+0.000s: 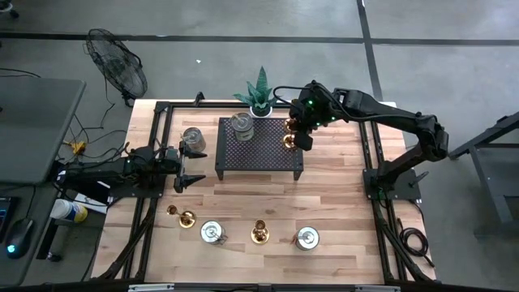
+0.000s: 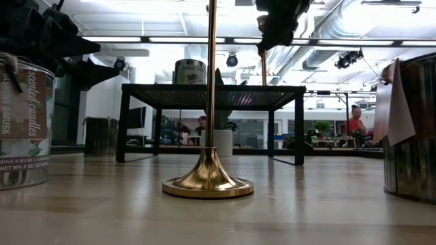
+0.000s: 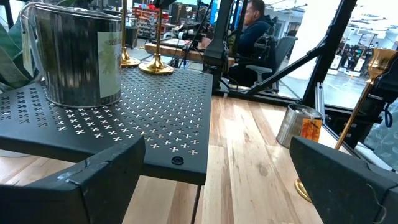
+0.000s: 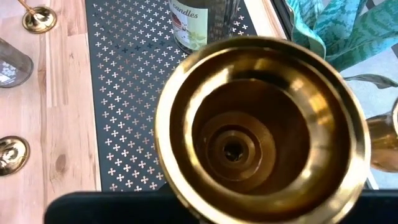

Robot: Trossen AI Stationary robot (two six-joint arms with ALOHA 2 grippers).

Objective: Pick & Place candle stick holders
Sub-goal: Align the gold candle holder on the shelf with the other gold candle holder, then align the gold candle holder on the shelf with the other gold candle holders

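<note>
My right gripper (image 1: 302, 134) is over the far right corner of the black perforated rack (image 1: 258, 150), shut on a brass candle stick holder (image 4: 261, 134) whose cup fills the right wrist view. A second brass holder (image 4: 382, 143) stands beside it on the rack. A silvery tin holder (image 1: 242, 123) stands on the rack's far side. My left gripper (image 1: 182, 166) is open and empty at the rack's left side. Two brass holders (image 1: 185, 217) (image 1: 259, 234) and two silvery ones (image 1: 212, 233) (image 1: 306, 237) stand near the front edge. Another tin (image 1: 193, 139) stands left of the rack. My right gripper comes from above, pointing down, at the top of the brass holder's slim stem (image 2: 263, 64). The cup (image 4: 261, 134) hides the fingers and the place of contact. The holder is upright, and its round base (image 3: 155, 65) appears to sit on the rack's top.
A spiky green plant in a white pot (image 1: 259, 96) stands just behind the rack, close to my right gripper. A fan (image 1: 117, 65) stands on the floor beyond the far left corner. People sit in the room behind the table (image 3: 255, 25).
</note>
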